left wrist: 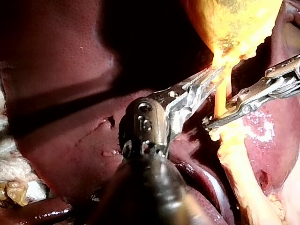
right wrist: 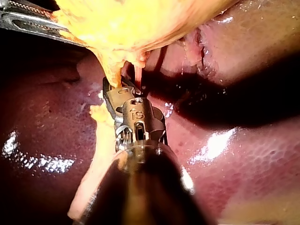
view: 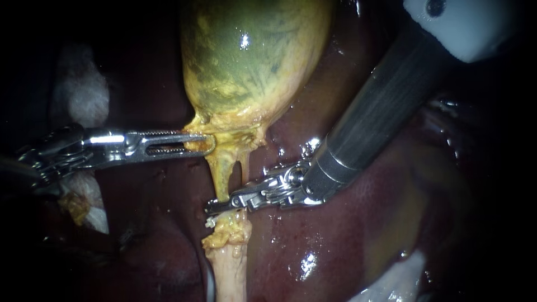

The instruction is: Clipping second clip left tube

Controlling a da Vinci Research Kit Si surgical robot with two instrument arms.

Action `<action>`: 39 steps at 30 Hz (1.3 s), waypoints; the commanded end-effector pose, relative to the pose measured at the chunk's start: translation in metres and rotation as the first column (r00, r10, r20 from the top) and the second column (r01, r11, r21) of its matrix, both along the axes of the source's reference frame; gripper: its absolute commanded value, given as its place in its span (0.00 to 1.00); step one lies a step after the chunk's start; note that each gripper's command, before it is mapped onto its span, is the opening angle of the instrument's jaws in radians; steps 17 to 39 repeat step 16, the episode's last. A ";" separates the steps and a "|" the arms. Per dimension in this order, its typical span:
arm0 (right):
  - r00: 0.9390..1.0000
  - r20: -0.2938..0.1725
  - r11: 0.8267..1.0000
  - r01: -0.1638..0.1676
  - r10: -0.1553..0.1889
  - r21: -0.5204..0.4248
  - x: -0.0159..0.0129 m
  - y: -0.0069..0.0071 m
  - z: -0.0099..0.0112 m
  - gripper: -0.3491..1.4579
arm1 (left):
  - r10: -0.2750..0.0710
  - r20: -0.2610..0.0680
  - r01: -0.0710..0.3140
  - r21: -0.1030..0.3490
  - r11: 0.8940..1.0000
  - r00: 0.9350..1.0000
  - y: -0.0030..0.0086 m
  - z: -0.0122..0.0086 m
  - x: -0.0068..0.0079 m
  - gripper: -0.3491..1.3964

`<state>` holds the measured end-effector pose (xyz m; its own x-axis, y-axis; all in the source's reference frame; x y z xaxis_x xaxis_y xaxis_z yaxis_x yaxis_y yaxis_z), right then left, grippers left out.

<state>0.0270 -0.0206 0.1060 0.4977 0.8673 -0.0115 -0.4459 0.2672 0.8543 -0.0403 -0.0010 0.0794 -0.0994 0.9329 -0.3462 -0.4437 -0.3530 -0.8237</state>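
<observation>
Two tubes are seen running down from the gallbladder (view: 251,61) neck, and the left tube (view: 220,173) is the one caught by the right instrument (view: 215,207), low down, just above a yellow fatty lump (view: 229,232). Its jaws are drawn narrow across that tube, which looks pinched from both sides, as far as can be judged. The left instrument (view: 204,144) has its jaws clamped on the gallbladder neck tissue, and the neck is held out sideways so the tubes are stretched.

What could go wrong, probably:
- The thin right tube (view: 245,166) lies just beside, so it could get nipped too if the jaws are pushed too far across.
- If the left tube isn't fully spanned, the clip could be seated on only part of it and get slipped off.
- With too much pull from the left instrument, the neck tissue could be torn.
- The liver (view: 358,223) sits right under the tips, so a poke can't be ruled out.

Whether a clip is already on the tube can't be made out.
</observation>
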 end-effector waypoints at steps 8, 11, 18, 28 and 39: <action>1.000 0.000 1.000 0.001 -0.001 0.000 0.0000 0.0000 0.0000 0.00 | 0.000 0.000 0.000 0.000 1.000 1.000 0.0000 -0.0001 0.0000 0.00; 1.000 -0.001 1.000 0.001 -0.001 0.000 0.0000 0.0000 0.0000 0.00 | 0.000 0.000 0.000 0.000 1.000 1.000 0.0000 -0.0001 0.0000 0.00; 1.000 0.002 1.000 -0.002 0.002 0.004 0.0000 0.0000 0.0000 0.00 | 0.000 0.000 0.000 0.000 1.000 1.000 -0.0001 -0.0001 0.0000 0.00; 1.000 0.002 1.000 -0.002 0.002 0.004 0.0000 0.0000 0.0000 0.00 | 0.000 0.000 0.000 0.000 1.000 1.000 -0.0001 -0.0001 0.0000 0.00; 1.000 0.002 1.000 -0.002 0.002 0.004 0.0000 0.0000 0.0000 0.00 | 0.000 0.000 0.000 0.000 1.000 1.000 -0.0001 -0.0001 0.0000 0.00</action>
